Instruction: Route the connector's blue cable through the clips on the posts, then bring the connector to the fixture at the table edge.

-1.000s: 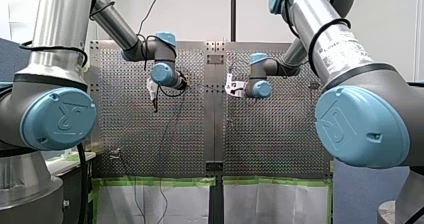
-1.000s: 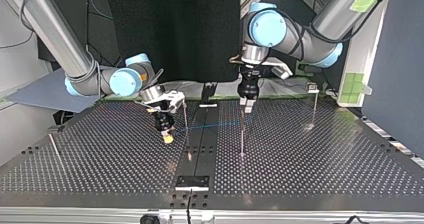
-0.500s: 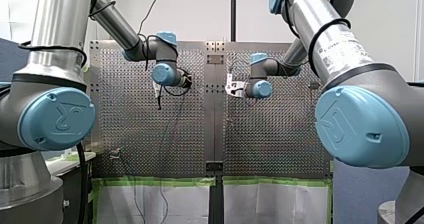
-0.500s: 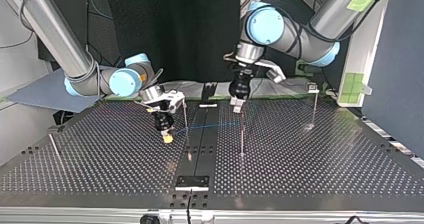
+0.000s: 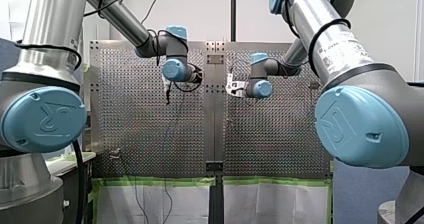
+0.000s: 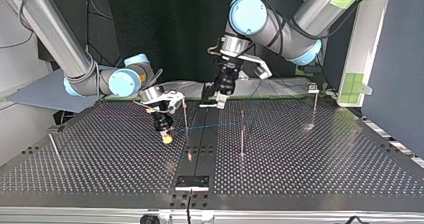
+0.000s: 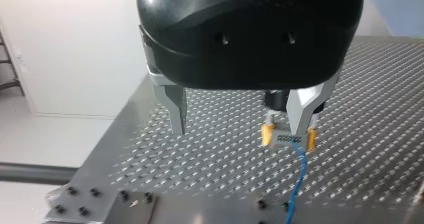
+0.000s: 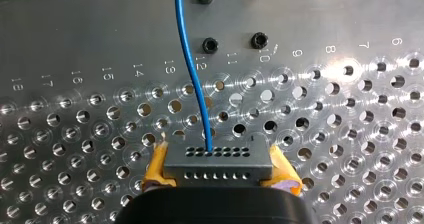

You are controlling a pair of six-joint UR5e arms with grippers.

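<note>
- My right gripper point(image 8: 220, 173) is clamped hard on the grey connector point(image 8: 218, 156), with a yellow pad point(image 8: 156, 168) at each end, over the perforated table point(image 8: 350, 134).
- The blue cable point(image 8: 192, 69) leaves one hole in the connector's face and runs ahead to the left of the black bolts point(image 8: 210, 45). Its far end is cut off.
- My left gripper point(image 7: 240, 121) is black, its metal fingers point(image 7: 177, 106) spread wide and holding nothing.
- Only the top view shows the route. The connector sits left of centre, and the cable stretches right past one thin post point(image 6: 186, 119) to a second post point(image 6: 242, 134). The dark fixture point(image 6: 192, 181) is at bottom centre.
- The clips are too small to make out, so I can't tell whether the cable sits in any.
</note>
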